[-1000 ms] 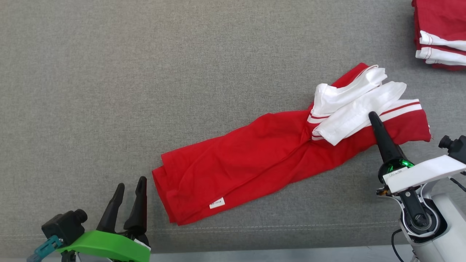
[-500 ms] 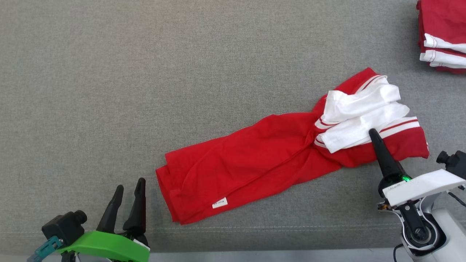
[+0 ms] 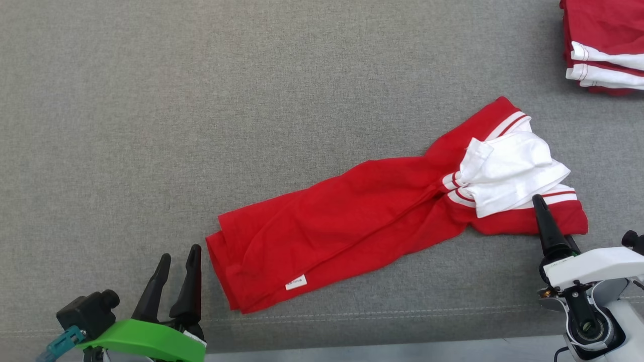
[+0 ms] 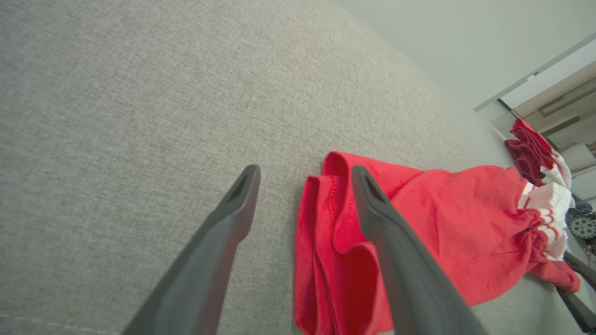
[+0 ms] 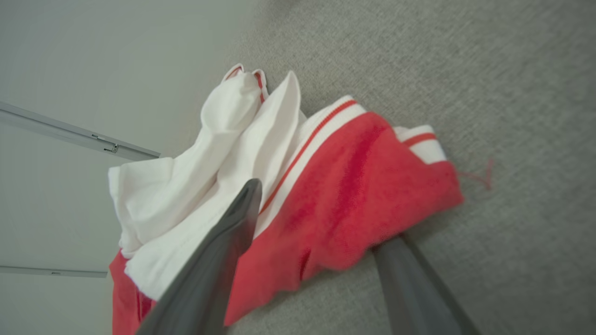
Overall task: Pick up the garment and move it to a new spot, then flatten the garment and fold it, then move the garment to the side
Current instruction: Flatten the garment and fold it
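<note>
L end effector at near edge, released, fingers spread just beside garment hem. Garment lies bunched diag. across grey worktop, hem near-left, white collar/trim end far-right. R end effector released too, fingers spread astride the red sleeve. Cloth looks light, limp, prob. drapes & creases; pinch hem corners/shoulders, not mid-body. Folded pile far right.

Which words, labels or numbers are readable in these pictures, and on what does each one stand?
White tag at the hem of the garment: it carries some print, too small to read.
No other text can be read.
</note>
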{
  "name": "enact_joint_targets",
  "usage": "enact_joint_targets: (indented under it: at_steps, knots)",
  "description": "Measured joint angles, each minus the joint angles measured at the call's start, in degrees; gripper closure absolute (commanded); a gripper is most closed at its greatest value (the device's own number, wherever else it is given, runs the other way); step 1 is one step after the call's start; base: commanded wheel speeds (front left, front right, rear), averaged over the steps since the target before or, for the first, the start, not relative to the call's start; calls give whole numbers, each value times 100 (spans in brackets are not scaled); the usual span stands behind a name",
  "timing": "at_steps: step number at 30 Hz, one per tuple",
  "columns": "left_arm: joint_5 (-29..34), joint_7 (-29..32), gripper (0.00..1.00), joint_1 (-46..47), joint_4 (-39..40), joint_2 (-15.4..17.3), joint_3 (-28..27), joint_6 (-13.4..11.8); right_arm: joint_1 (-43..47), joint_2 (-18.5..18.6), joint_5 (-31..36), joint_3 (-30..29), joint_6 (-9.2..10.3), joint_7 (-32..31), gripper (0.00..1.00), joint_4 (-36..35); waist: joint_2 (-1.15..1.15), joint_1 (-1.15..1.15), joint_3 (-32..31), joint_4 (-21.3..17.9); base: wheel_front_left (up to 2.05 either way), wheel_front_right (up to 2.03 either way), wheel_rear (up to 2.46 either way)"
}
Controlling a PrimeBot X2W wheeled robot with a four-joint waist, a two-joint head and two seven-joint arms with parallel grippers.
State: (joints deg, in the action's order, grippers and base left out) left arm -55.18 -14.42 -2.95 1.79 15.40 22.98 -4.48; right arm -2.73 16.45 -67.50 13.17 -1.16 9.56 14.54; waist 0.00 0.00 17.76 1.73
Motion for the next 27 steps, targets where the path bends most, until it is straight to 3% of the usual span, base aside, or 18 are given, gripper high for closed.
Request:
enact_joint_targets:
  at_steps: [6,11,16,27]
  knots:
    - [0,-1,0,1,33,13,-36,0,29,54,253,-105,270,207,0,-265,0,0,-7,-16,0,0,0]
    - [0,-1,0,1,54,3,-54,1,-7,-203,260,32,235,250,0,-903,0,0,-7,-62,0,0,0]
    - [1,0,0,12,53,-78,90,46,4,-91,452,-80,576,254,0,-1078,0,0,-18,29,0,0,0]
    - [0,0,0,4,31,-76,-68,44,36,-112,754,-177,740,311,0,-1976,0,0,-20,128,0,0,0]
